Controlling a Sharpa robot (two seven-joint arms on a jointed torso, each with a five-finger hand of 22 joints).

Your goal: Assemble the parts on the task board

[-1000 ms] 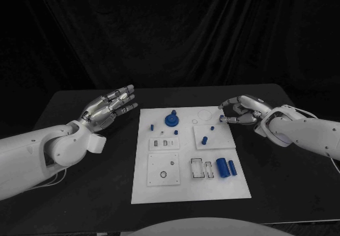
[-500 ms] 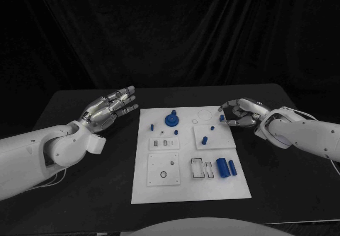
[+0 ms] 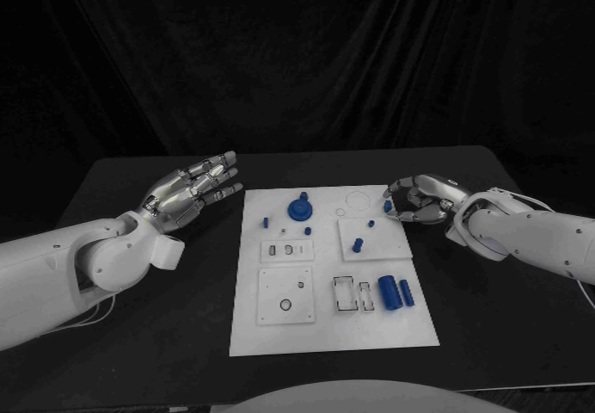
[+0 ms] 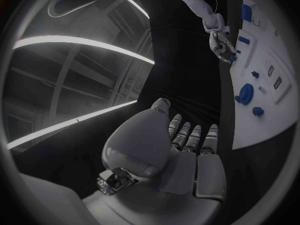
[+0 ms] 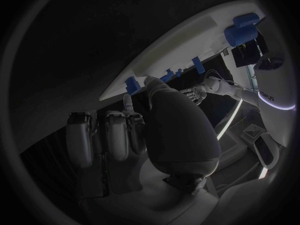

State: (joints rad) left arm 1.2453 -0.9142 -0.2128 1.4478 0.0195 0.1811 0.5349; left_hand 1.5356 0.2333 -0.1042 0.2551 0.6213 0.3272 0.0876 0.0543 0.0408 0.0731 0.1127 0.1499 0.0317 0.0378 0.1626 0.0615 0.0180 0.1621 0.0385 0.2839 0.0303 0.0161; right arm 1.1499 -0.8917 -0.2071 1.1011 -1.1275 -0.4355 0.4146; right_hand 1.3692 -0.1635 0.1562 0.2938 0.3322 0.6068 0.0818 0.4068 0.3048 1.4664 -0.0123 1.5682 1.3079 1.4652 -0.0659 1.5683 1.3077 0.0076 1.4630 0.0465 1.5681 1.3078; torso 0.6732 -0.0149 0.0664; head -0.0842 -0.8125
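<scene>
Reaching for a small blue part (image 3: 388,206) at the white task board (image 3: 333,331)'s far right edge, the right hand (image 3: 418,198) looked ready to grasp it; the left hand (image 3: 188,189) hovered open-fingered, empty, beside the board

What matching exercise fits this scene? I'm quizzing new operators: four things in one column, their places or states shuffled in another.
1. left hand
2. right hand
3. round blue part
4. blue cylinders

A. near right part of the task board
B. fingers spread, holding nothing, left of the board
C. far middle of the board
D. reaches for a small blue part at the board's far right edge

Pairs: 1-B, 2-D, 3-C, 4-A
</scene>
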